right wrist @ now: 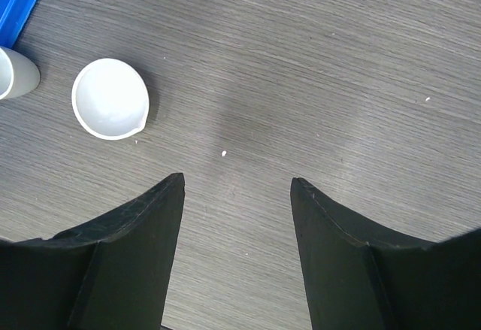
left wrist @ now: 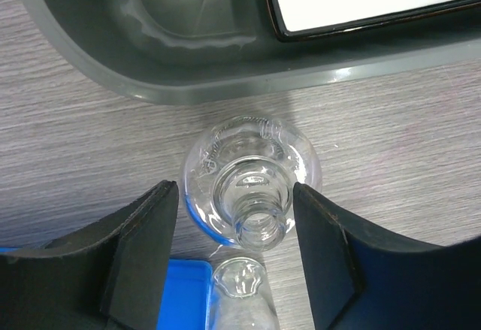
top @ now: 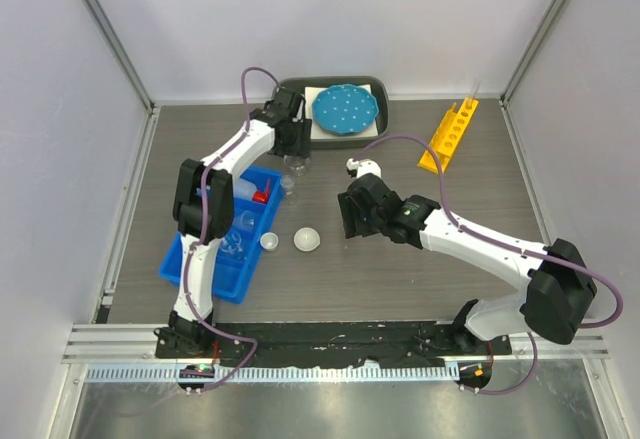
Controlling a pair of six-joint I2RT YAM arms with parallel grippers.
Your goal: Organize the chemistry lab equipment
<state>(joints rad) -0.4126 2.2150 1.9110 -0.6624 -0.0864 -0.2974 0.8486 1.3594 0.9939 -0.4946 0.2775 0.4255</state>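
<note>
A small clear flask (left wrist: 225, 166) stands upright on the table just in front of the grey tray (left wrist: 113, 74). My left gripper (left wrist: 234, 188) is open, one finger on each side of the flask's neck, with a gap showing on the left side. From above, the flask (top: 296, 167) sits under the left gripper (top: 295, 151). A small clear beaker (left wrist: 239, 285) stands right in front of the flask. My right gripper (right wrist: 237, 181) hangs open over bare table, holding nothing. A small round white dish (right wrist: 110, 98) lies to its left. The white squeeze bottle with red nozzle (top: 255, 195) lies in the blue bin (top: 185, 264).
The yellow holed rack (top: 448, 134) lies at the back right. A blue dotted plate (top: 345, 109) rests in the grey tray (top: 382, 87). A second small white cup (top: 268, 242) stands beside the dish (top: 306, 238), close to the blue bin. Clear glassware (top: 235, 244) lies in the bin.
</note>
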